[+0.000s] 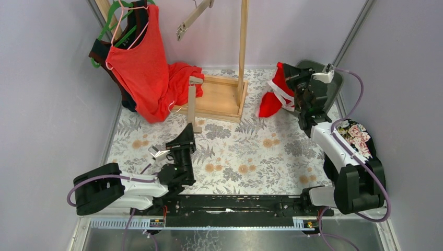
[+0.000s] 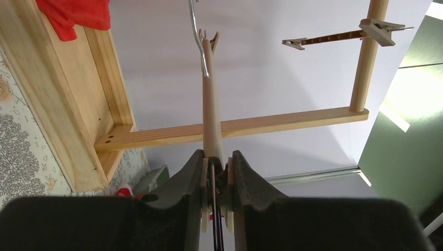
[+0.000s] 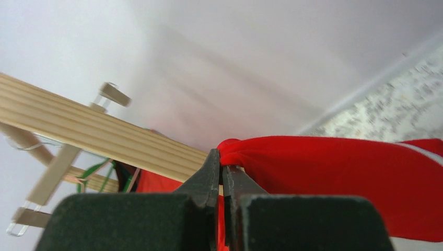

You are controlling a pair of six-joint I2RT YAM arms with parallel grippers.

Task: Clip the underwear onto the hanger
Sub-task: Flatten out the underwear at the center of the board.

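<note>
My left gripper [image 1: 187, 132] is shut on the lower end of a wooden clip hanger [image 1: 191, 102] and holds it level, pointing forward, above the floral mat. In the left wrist view its jaws [image 2: 215, 157] squeeze a cream clip, and the hanger's bar [image 2: 211, 99] and metal hook [image 2: 197, 36] reach forward from them. My right gripper [image 1: 291, 88] is shut on the bright red briefs [image 1: 272, 99], lifted at the back right. The right wrist view shows the red cloth [image 3: 339, 172] pinched between the fingers [image 3: 222, 157]. A dark grey-green bin stands behind the right wrist, mostly hidden.
A wooden rack with a base [image 1: 222, 97] and post [image 1: 243, 42] stands at the back centre. A second clip hanger [image 1: 193, 20] hangs from it. A large red tank top [image 1: 143, 68] hangs at the back left. A black floral cloth [image 1: 359, 137] lies at the right.
</note>
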